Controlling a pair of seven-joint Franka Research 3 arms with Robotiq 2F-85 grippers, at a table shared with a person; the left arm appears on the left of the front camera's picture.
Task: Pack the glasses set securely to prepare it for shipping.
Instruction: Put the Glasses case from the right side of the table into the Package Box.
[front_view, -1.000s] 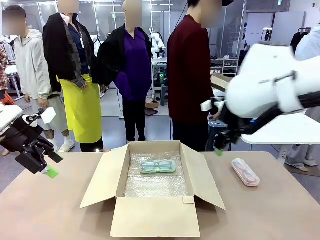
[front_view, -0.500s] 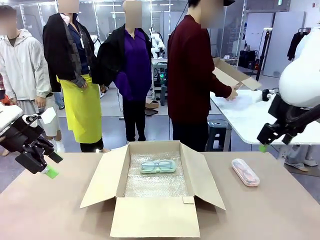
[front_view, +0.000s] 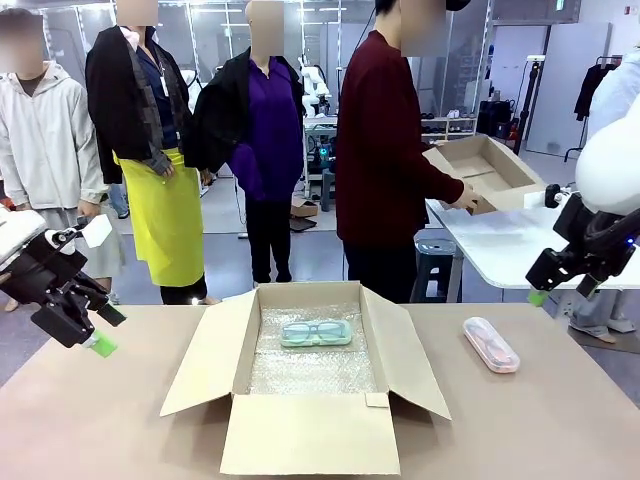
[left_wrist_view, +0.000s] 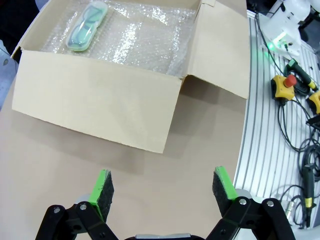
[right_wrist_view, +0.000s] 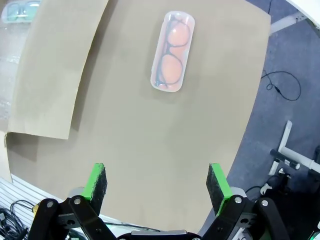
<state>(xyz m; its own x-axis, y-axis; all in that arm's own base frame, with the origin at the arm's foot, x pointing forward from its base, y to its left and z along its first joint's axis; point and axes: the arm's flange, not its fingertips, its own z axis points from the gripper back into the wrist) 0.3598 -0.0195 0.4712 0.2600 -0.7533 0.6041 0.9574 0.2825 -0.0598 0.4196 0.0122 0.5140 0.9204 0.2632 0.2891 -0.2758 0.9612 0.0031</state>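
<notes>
The brown worktop (front_view: 100, 420) carried an open cardboard box (front_view: 310, 435), which was lined with bubble wrap (front_view: 310, 372). The left fingers (left_wrist_view: 102, 187) stood wide apart and empty above the worktop, to the left of the box. The right fingers (right_wrist_view: 96, 186) were also wide apart and held nothing, above the right edge of the worktop. The pink case (right_wrist_view: 172, 52) lay flat on the worktop ahead of their gap, well apart from them. The mint-green case (left_wrist_view: 87, 27) lay on the wrap inside the box, far from the left fingers.
</notes>
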